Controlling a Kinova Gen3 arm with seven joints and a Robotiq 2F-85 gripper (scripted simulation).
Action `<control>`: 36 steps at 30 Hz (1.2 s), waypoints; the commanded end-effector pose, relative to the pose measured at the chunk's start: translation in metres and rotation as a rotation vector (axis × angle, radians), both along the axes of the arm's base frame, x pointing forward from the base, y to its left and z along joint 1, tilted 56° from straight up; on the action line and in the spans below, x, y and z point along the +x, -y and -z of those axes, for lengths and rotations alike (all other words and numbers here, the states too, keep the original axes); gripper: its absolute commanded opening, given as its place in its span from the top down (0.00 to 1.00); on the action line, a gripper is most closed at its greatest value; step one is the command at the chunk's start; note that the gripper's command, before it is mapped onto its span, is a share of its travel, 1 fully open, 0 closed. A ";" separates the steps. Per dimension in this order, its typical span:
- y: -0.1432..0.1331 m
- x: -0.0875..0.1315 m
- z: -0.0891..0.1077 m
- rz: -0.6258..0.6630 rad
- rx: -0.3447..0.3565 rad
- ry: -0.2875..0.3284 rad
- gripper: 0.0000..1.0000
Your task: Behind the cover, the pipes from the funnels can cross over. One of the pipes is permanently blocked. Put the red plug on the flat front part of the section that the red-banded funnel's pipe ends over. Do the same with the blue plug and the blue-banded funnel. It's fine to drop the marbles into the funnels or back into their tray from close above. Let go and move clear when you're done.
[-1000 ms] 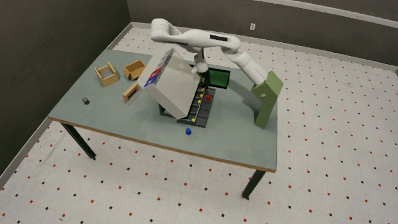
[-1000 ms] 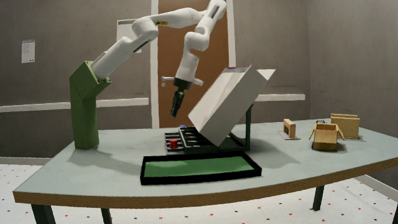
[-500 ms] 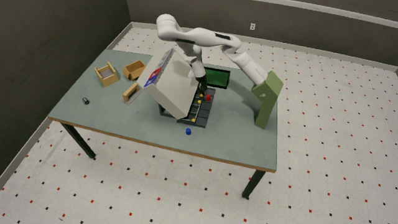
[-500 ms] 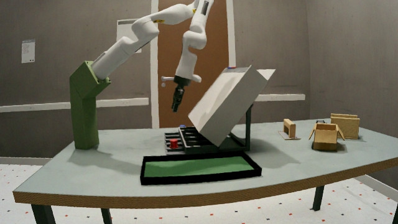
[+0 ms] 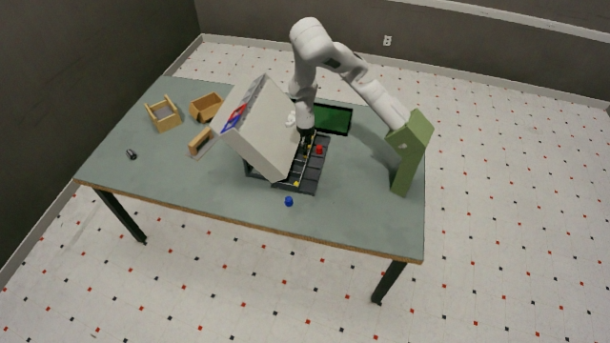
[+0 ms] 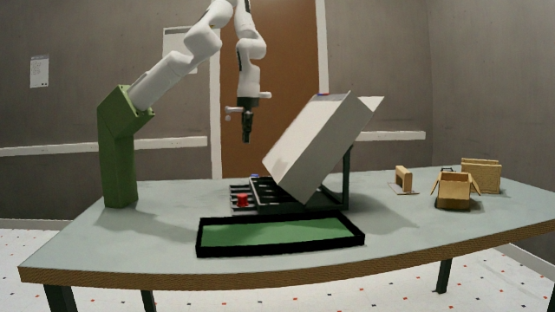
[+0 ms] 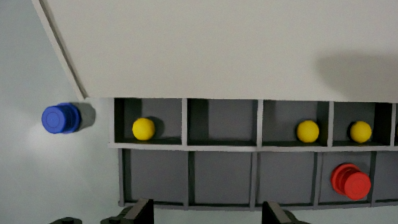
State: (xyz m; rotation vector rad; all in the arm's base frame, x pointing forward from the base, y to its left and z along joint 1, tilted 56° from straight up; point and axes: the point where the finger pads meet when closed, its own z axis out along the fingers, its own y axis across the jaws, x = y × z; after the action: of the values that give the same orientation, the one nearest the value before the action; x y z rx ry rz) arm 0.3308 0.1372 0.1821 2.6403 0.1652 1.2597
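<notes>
Plug, blue, round and stepped (image 5: 289,201) (image 6: 255,175) (image 7: 61,118), sits on grey-green counter (image 5: 362,210) (image 6: 165,256) (image 7: 30,190) beyond dark compartmented tray's (image 5: 309,187) (image 6: 270,209) (image 7: 220,148) end, up-left in wrist view from raised tool (image 5: 305,144) (image 6: 246,141) (image 7: 207,212), fairly wide, holding nothing; sideways reach likely.

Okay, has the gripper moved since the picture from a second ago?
Yes: in the exterior view the gripper has swung from a slant to nearly upright, away from the green post, towards the slanted cover.
</notes>
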 end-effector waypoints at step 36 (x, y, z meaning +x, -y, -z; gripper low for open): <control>-0.167 0.069 0.042 -0.011 0.000 0.068 0.30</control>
State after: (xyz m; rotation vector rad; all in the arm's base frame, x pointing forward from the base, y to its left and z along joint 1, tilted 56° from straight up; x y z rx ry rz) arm 0.3989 0.3029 0.1393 2.6032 0.1873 1.3649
